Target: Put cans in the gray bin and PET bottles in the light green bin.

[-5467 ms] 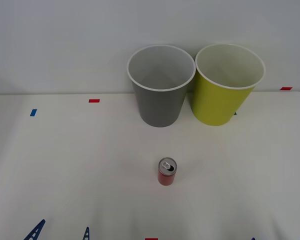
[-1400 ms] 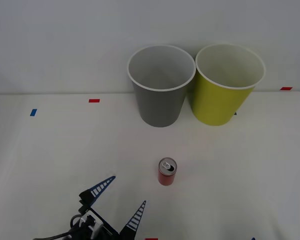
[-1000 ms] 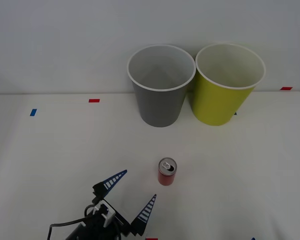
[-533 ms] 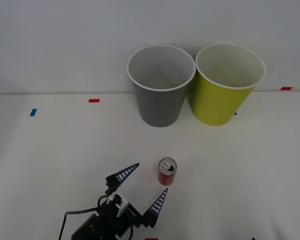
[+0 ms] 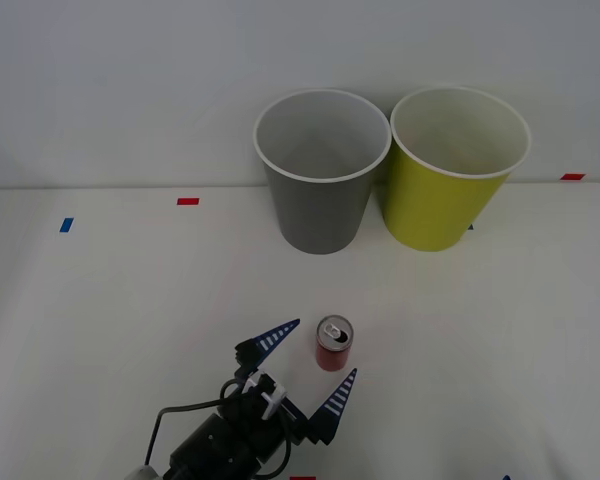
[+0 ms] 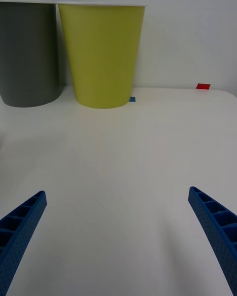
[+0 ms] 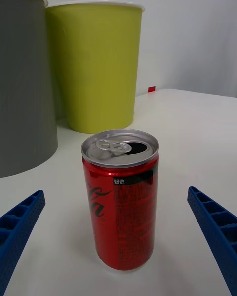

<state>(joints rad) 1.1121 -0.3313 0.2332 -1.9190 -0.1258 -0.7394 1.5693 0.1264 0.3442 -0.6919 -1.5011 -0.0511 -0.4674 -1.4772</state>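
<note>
Can (image 5: 333, 344) between spread left pincer (image 5: 312, 365)

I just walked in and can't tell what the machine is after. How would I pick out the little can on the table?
Find the two tall bins at the back of the white table, the gray bin and the light green bin. In front of the gray one, nearer the robot, the can stands upright, with the left gripper approaching it, jaws open. It is red with a silver opened top, far shorter than the bins.

Looked like a lab test station: bare white tabletop (image 5: 100, 300) against a plain wall, red tape marker (image 5: 188, 201) left of centre.
</note>
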